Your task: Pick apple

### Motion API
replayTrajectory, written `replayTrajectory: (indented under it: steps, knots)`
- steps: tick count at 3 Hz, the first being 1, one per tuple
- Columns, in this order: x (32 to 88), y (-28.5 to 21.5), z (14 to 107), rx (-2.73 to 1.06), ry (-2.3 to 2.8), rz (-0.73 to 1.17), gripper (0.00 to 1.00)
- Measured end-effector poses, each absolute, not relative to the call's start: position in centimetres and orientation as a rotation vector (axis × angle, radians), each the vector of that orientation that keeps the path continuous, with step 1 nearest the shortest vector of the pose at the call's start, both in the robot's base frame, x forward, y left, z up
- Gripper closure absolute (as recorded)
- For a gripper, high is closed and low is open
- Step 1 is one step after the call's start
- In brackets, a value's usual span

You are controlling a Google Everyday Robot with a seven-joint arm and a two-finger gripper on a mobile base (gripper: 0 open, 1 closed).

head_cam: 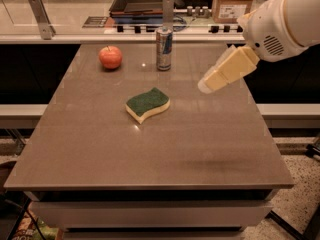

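Note:
The apple (pixel 110 57) is small, round and red-orange, and sits on the brown table (pixel 150 149) at its far left. A silver and blue can (pixel 163 48) stands upright to its right. A green-and-yellow wavy sponge (pixel 147 104) lies near the table's middle. My gripper (pixel 207 85) is at the tip of a cream-coloured arm that reaches in from the upper right. It hangs above the right part of the table, well to the right of the apple and the can, and holds nothing.
A counter (pixel 100 31) runs behind the table with a dark tray (pixel 140 1), a cardboard box (pixel 234 1) and a metal bracket (pixel 41 16). The table's right edge (pixel 265 129) lies under the arm. Speckled floor (pixel 300 194) shows at the right.

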State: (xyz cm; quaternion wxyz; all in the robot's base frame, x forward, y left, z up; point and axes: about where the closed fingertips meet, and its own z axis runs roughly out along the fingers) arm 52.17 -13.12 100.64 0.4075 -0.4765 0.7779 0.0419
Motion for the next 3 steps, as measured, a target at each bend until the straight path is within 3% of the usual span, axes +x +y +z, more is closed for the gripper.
replayTrajectory:
  steps: [3]
  knots:
    - [55.1, -10.72, 101.46, -1.095, 1.918, 0.13, 0.0]
